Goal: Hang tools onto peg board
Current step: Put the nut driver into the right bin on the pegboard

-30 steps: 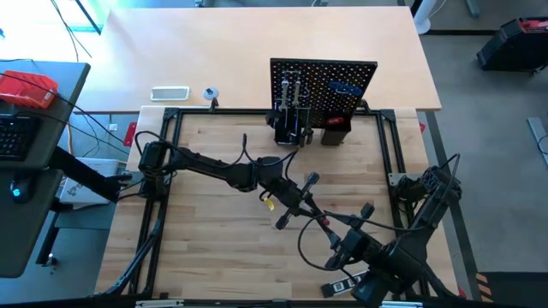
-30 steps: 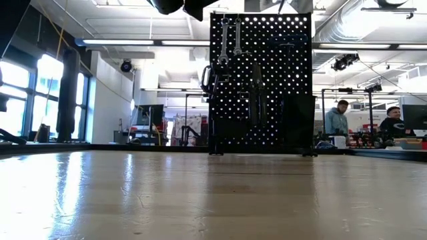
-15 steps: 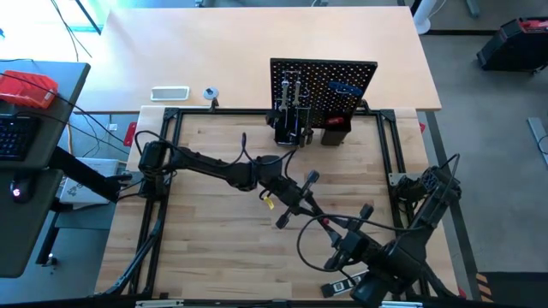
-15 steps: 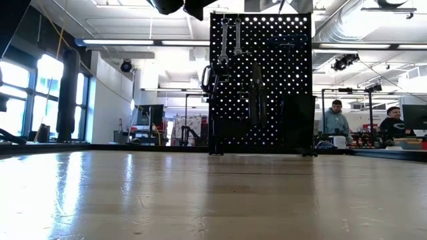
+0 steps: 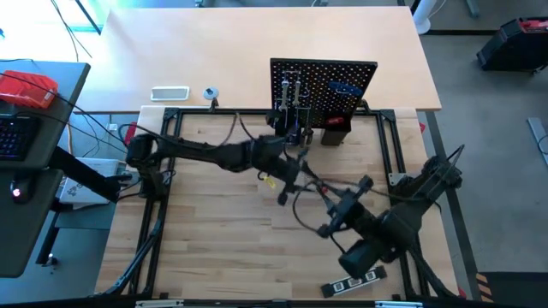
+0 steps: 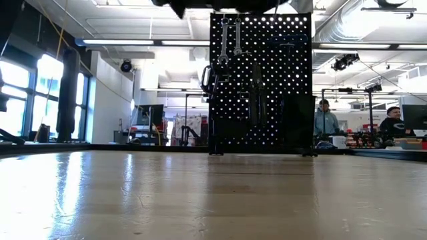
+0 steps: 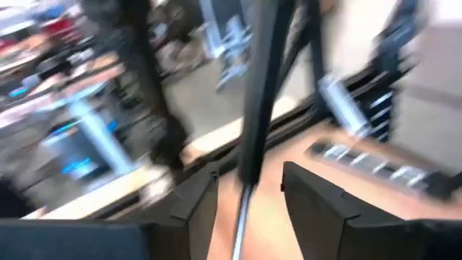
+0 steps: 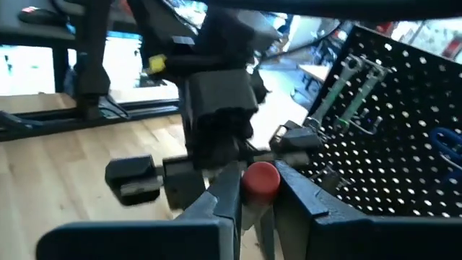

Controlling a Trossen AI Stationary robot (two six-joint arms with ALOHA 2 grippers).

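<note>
The black peg board (image 5: pixel 324 90) stands upright at the table's far edge, with two silver wrenches (image 6: pixel 230 40) and a blue-handled hex key (image 5: pixel 347 87) hanging on it. In front of it, above mid-table, my two grippers meet at a thin screwdriver with a red handle end (image 8: pixel 260 180). My right gripper (image 8: pixel 258 196) is shut on it. My left gripper (image 7: pixel 247 206) is open; its fingers stand on either side of the silver shaft (image 7: pixel 241 217), and a gap shows on each side. A black marked level (image 5: pixel 353 280) lies flat at the near edge. My right gripper pinches the screwdriver's red handle end (image 8: pixel 261 179) between its two fingers. The fingers come roughly level from the table's near right side. The screwdriver is lifted clear of the table, and its shaft runs on toward the left gripper.
Black holder boxes (image 5: pixel 336 133) stand at the peg board's base. A black frame rail (image 5: pixel 171 162) runs around the wooden work area. A white tray (image 5: pixel 169 92) lies beyond the frame at the far left. People (image 6: pixel 325 120) sit in the room behind the table.
Both grippers have moved together toward the table's far edge and the peg board, rising a little, with the screwdriver between them staying clear of the table. The left wrist has tipped up toward level.
</note>
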